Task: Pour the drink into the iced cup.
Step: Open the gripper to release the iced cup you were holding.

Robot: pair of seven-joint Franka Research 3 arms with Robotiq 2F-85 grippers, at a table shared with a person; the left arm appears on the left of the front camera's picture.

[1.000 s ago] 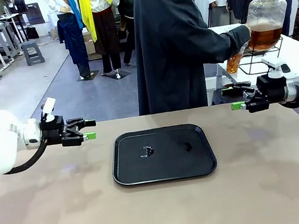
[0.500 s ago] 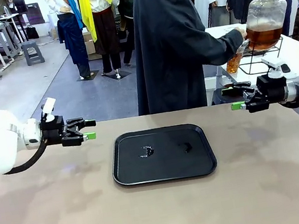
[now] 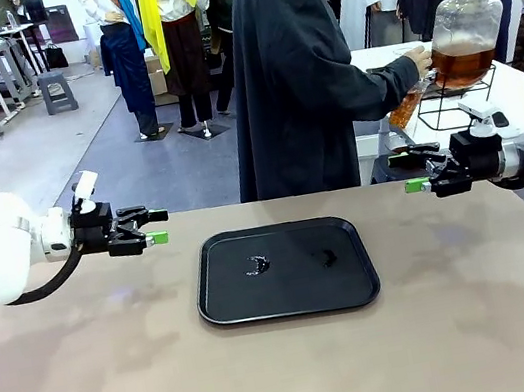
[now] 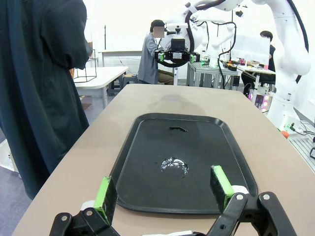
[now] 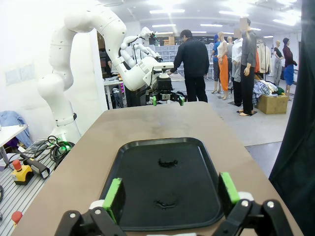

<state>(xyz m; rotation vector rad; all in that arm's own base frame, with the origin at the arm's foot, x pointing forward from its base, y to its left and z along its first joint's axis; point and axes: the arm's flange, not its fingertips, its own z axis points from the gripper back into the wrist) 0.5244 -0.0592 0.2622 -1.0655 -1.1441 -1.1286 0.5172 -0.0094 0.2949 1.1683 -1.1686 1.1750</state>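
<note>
Drink point(image 3: 463, 66) upper right of frame, in glass dispenser jar point(image 3: 464, 28) on side counter; person's hand point(image 3: 418, 60) filling cup point(image 3: 407, 107) at its tap.

Left tool point(image 3: 154, 228) released, jaws spread, mid-left. Right tool point(image 3: 410, 173) released, mid-right.

Risk: cup spills at handover if grabbed early.

Black tray point(image 3: 289, 293) centre of desk point(image 3: 101, 377), wet spots.

Tray point(image 3: 290, 298): black, smooth plastic look, semi-gloss, with 2 small wet-looking glints. Table point(image 3: 122, 383): matt beige-brown, smooth. Dispenser jar point(image 3: 466, 28): clear glass, glossy, holding amber see-through drink point(image 3: 463, 67). Person's coat point(image 3: 302, 77): dark matt cloth. Jar stand point(image 3: 459, 105): thin black wire, metal look.
</note>
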